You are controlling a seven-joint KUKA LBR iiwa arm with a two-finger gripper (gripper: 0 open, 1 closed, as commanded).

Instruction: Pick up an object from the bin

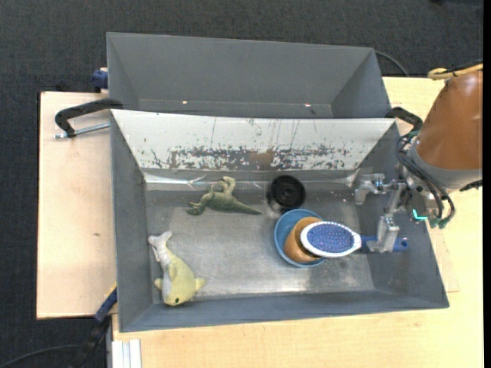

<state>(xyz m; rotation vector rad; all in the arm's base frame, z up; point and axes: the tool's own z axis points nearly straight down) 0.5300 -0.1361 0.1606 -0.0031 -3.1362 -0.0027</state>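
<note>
- The grey bin (126, 244) held only a few scattered things. None of them was lifted, so the whole pick was still to do.
- The pincer (387, 232) hung low inside, with the bin's wall close behind it. Whether it was released or clenched could not be told.
- Just beside the pincer, toward the bin's middle, sat a blue bowl (282, 240) carrying an oval white brush (330, 238) with blue bristles, likely the handiest pick.
- A yellow plush toy (178, 280) lay well apart from the pincer, at the opposite wall.
- A green dinosaur (222, 198) and a black round thing (286, 192) lay beyond the bowl.
</note>
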